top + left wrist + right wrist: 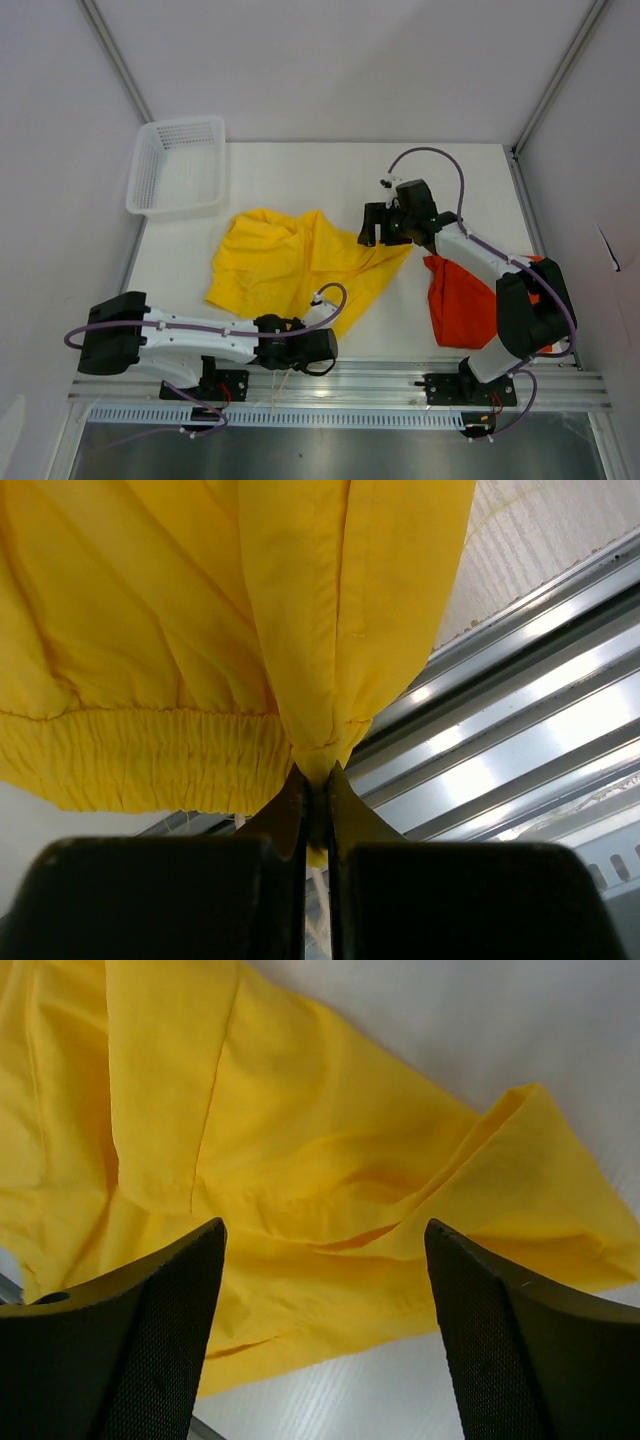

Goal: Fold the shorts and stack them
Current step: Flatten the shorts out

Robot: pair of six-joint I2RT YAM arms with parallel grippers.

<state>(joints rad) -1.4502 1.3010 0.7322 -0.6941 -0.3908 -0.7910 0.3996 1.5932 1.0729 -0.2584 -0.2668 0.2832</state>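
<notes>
On the tabletop (300,175), yellow shorts (285,262): spread crumpled across the middle. One leg tapers off to the right, and the near edge is pulled toward the front rail (380,375).
Orange-red shorts (462,300): flat, rough rectangle on the right side, partly under the right arm. It lies just beside the yellow leg tip; can't tell if they touch.
Left tool (316,780): fingers together, clamped on a gathered fold of the yellow shorts beside the elastic waistband. It sits low at the near edge, by the rail.
Right tool (372,228): fingers wide apart, gripping nothing. It hovers over the yellow leg, with fabric showing between the fingers.
Basket (178,165): white mesh, far-left corner, apart from both shorts.
</notes>
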